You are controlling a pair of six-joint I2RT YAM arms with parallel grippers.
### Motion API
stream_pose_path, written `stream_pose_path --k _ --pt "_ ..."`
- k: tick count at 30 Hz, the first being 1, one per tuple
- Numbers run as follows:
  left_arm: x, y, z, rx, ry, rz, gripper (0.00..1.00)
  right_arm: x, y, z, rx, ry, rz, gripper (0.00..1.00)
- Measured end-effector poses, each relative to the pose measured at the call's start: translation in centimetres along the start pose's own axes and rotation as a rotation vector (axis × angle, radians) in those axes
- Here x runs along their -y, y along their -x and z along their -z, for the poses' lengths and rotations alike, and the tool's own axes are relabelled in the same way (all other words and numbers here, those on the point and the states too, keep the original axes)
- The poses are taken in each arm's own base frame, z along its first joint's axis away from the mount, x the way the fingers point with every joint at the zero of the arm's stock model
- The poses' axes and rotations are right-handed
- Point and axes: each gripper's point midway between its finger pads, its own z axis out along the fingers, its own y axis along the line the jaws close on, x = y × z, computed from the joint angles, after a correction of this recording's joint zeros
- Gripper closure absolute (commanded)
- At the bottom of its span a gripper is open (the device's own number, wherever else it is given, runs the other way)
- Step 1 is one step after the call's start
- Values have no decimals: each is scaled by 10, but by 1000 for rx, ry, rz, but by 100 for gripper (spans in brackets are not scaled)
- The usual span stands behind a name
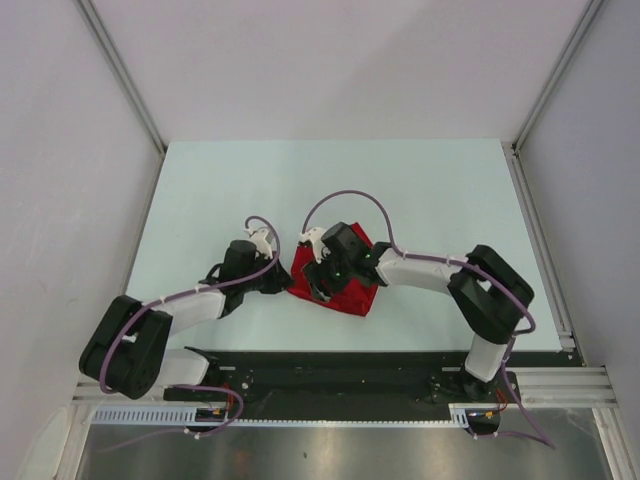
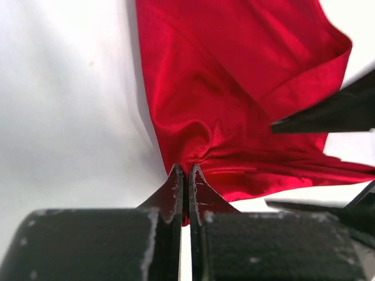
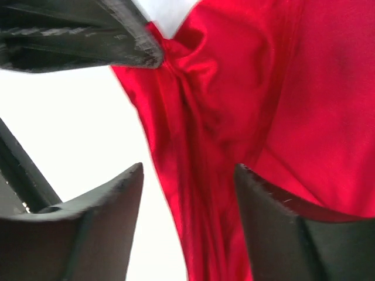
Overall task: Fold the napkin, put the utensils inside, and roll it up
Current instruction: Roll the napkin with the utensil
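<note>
The red napkin (image 1: 345, 285) lies bunched near the table's middle front, mostly under the right wrist. My left gripper (image 1: 290, 280) is shut on the napkin's left edge; in the left wrist view its jaws (image 2: 184, 175) pinch a puckered fold of the napkin (image 2: 234, 76). My right gripper (image 1: 318, 285) is open, its jaws straddling a ridge of the napkin (image 3: 234, 117) close to the left gripper's fingertips (image 3: 135, 47). The right gripper's fingertips (image 2: 316, 120) show in the left wrist view. The knife, spoon and fork are out of view.
The pale table (image 1: 420, 190) is bounded by metal rails at its left and right edges (image 1: 540, 240) and grey walls behind. The arm bases stand on a black strip (image 1: 330, 370) at the near edge.
</note>
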Motion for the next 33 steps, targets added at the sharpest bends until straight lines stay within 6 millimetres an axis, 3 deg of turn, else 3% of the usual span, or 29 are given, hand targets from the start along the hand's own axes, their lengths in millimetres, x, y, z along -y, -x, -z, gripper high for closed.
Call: stream_pose_path --k 3,6,8,13,19,25,33 --pt "5 8 -2 -18 -2 5 100 -7 10 19 78 -88 73 25" --pt "6 9 -4 -42 2 14 100 -24 18 24 143 -143 169 25" --pt "6 7 -5 -62 6 22 100 -34 19 20 177 -195 241 25" --pt "2 0 -8 -108 14 42 100 -46 1 4 176 -330 425 27" --pt "2 -1 -7 -122 10 52 100 -35 -11 -13 143 -427 519 32" --pt "3 -1 -7 -130 4 56 100 -25 -2 -17 172 -482 540 37" --pt "3 0 -8 -136 0 60 100 -8 6 -23 164 -503 530 57"
